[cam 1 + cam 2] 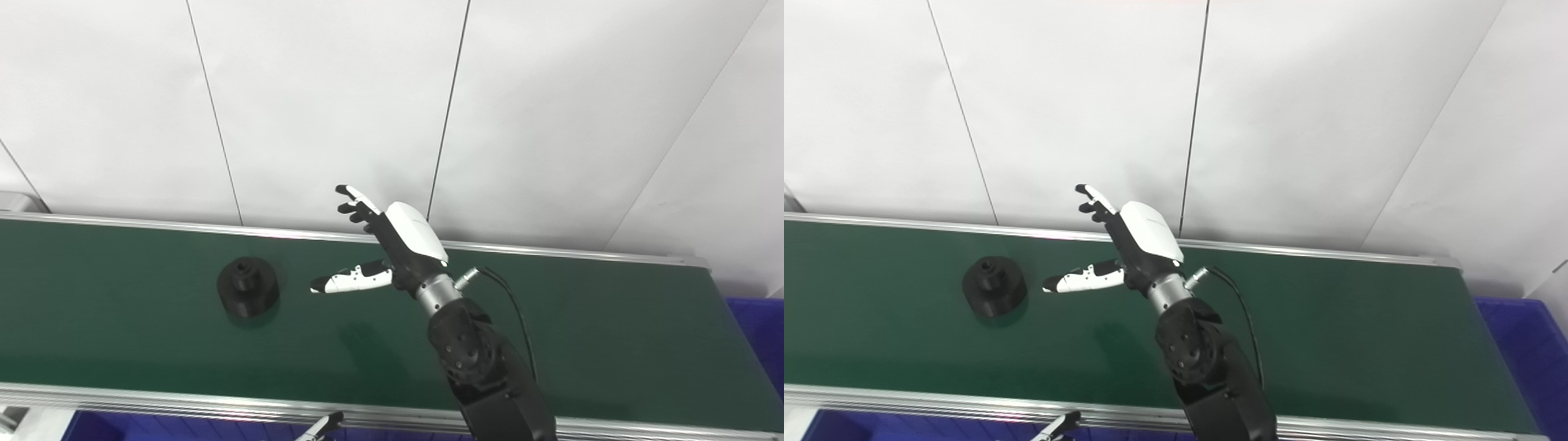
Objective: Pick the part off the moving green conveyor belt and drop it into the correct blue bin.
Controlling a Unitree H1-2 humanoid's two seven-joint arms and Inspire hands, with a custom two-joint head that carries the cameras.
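**Q:** One hand over the belt, then?

**A:** Yes. The right hand (pixel 401 248) is raised above the green conveyor belt (pixel 612 343), its arm rising from the bottom edge. Its fingers (pixel 355 199) point up and away toward the white wall panels (pixel 331 104), and the thumb (pixel 349 280) sticks out sideways. The hand is spread wide and holds nothing.

**Q:** Where is the part?

**A:** The black round part (pixel 248 286), a squat disc with a small raised hub on top, sits on the belt to the thumb side of the hand. It is near the thumb tip but clearly apart from it, with bare belt between them.

**Q:** What edges bound the belt?

**A:** A silver rail (pixel 184 226) runs along the far side, beyond the fingertips, where the wall begins. A second silver rail (pixel 153 398) runs along the near side, below the wrist. The belt ends well out on the side of the hand away from the thumb, and a blue bin (pixel 756 331) shows just past that end. More blue shows under the near rail.

**Q:** And the other hand?

**A:** Only a fingertip of the left hand (pixel 321 425) peeks in at the bottom edge, near the front rail. I cannot tell how it is posed.

**Q:** Open room?

**A:** Wide bare belt lies from the forearm to the end near the bin.
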